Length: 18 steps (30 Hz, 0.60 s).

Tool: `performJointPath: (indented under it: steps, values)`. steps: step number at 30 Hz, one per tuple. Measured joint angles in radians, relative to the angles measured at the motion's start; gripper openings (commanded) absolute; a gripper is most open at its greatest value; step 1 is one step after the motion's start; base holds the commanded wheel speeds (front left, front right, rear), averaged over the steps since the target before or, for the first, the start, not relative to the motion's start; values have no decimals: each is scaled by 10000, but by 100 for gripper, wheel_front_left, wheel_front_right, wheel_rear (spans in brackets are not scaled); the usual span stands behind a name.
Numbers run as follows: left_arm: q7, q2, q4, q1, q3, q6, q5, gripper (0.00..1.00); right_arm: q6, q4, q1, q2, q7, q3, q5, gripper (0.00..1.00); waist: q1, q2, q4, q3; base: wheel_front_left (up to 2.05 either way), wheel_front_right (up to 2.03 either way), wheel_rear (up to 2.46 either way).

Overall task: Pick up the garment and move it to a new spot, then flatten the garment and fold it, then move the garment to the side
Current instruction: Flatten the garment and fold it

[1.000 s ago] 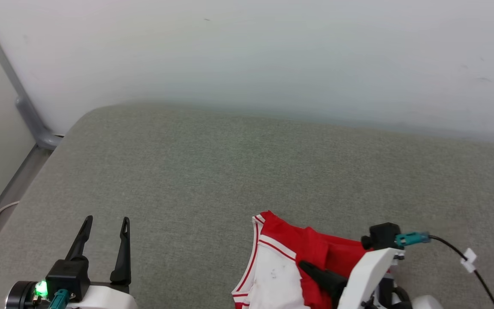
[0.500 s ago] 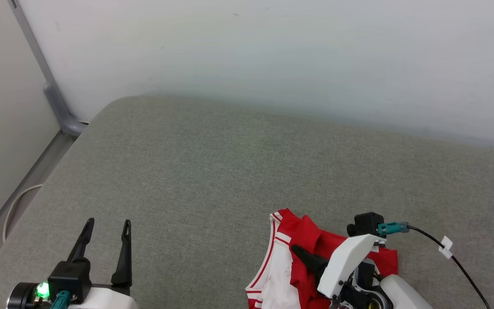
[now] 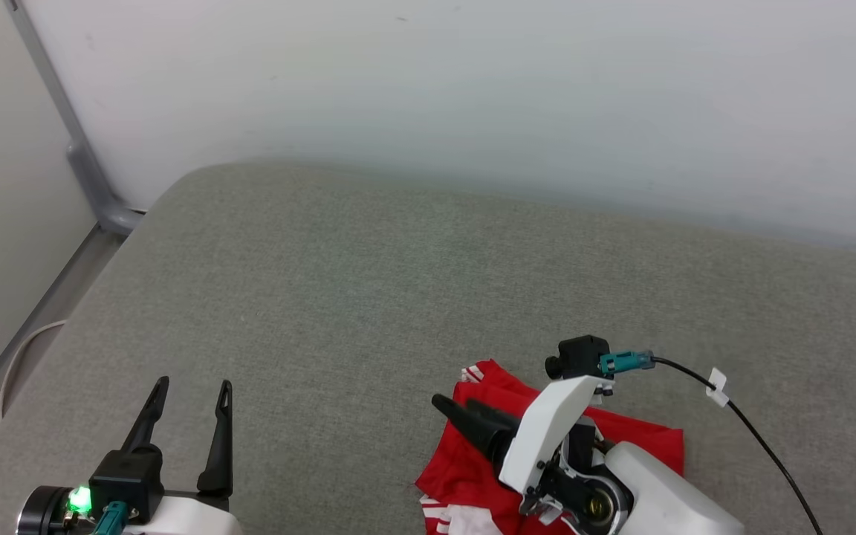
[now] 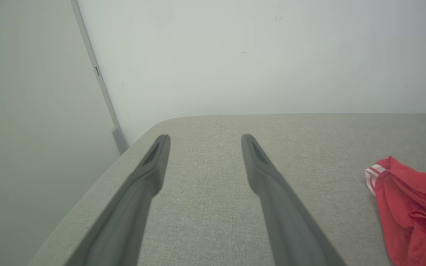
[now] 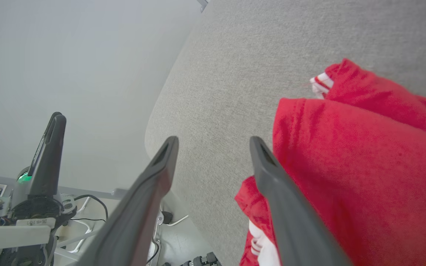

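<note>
Garment: red jersey cloth with striped trim, lying mostly flat, its red part folded over the white, on the near right part of the bench. Change logged: a second ago it was pinched in my right gripper; now it is let go and rests on the bench under its own weight.

Right gripper: fingers spread wide with nothing between them, low over the cloth's left edge. One finger runs just beside the red cloth; I cannot tell whether it touches.

Left gripper: spread, empty, well apart from the cloth, near the bench's left corner.

Reading: I judge the move to a new spot complete. Flattening is done too, and the cloth is folded over with a hem in plain view, so folding is under way.

Wall: plain, pale, behind the bench.

Bench: grey woven cover, rounded corner, far half bare.

Post: grey, in the left corner.

Black cable: trails from my right wrist over the cover, with a white tag.
</note>
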Motion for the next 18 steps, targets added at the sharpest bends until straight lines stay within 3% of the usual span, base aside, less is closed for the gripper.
performJointPath:
  steps: [6, 9, 12, 18]
  values:
    - [0, -13, -82, 5, -50, -59, 69, 100, 0, 690, -768, 2, -405, 146, -242, 100, 0, 0, -300, -109, 0, 0, 0]
    - [0, -81, -188, 16, -71, -69, 67, 100, 0, 1521, -1411, -33, -742, -151, -1198, 100, 0, 0, -617, -157, 0, 0, 0]
    - [0, -121, -272, 18, -94, -81, 69, 100, 0, 1515, -1787, -431, -1051, -142, -2167, 100, 0, 0, -869, -177, 0, 0, 0]
    - [0, -259, -453, 13, -100, -128, 59, 100, 0, 777, -1825, -1894, -1896, -512, -3789, 100, 0, 0, -1349, -183, 0, 0, 0]
